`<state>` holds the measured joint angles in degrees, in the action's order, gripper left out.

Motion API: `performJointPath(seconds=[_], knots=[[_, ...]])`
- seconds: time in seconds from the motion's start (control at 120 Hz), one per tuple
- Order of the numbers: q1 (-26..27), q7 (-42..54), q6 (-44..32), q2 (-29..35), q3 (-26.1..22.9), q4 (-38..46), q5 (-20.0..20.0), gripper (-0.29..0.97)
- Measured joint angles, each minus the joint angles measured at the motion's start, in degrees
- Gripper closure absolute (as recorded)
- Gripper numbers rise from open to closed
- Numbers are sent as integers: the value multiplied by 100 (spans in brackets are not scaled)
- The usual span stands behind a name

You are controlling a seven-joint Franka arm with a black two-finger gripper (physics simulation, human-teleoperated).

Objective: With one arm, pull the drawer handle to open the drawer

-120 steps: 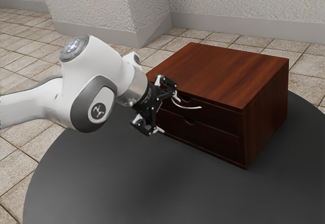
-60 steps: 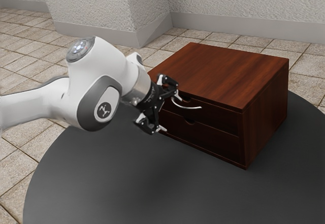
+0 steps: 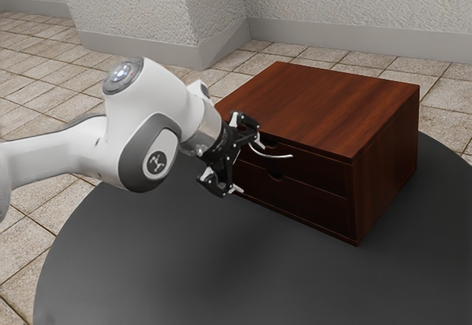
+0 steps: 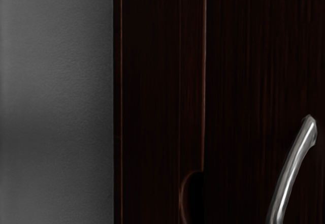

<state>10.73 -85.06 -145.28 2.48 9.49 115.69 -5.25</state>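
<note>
A dark wooden cabinet [image 3: 332, 111] with two drawers stands on the round black table [image 3: 221, 266]. The upper drawer [image 3: 310, 166] carries a curved silver handle [image 3: 271, 150] [image 4: 294, 170] and looks shut. My black gripper [image 3: 240, 157] is open right in front of the cabinet's front left corner. One finger is up by the handle's left end and the other is down by the lower drawer [image 3: 295, 198]. Nothing is gripped. In the wrist view the drawer fronts are very close, with the lower drawer's finger notch [image 4: 192, 196] beside the handle.
The cabinet takes up the table's far right part. Bare black tabletop [image 4: 56, 107] lies in front of the drawers and toward the exterior view's left. Beyond it are a tiled floor [image 3: 44, 74] and a white wall corner [image 3: 184, 8].
My arm has crept toward the exterior view's right, bringing the open gripper a little closer to the drawer front and handle. The drawers have not moved.
</note>
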Motion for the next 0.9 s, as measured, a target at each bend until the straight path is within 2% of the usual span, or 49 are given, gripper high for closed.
performJointPath(seconds=[0.167, 0.3, 0.433, 0.7, 0.9], knots=[[17, -15, -5, -13, 0, 3, -2, 0], [33, -29, -6, -14, 0, 10, -3, 9], [38, -36, 4, -6, -2, 16, 0, 23], [74, -95, 134, 155, 25, 69, 1, 60], [88, -183, 252, 420, 15, 310, 1, 73]])
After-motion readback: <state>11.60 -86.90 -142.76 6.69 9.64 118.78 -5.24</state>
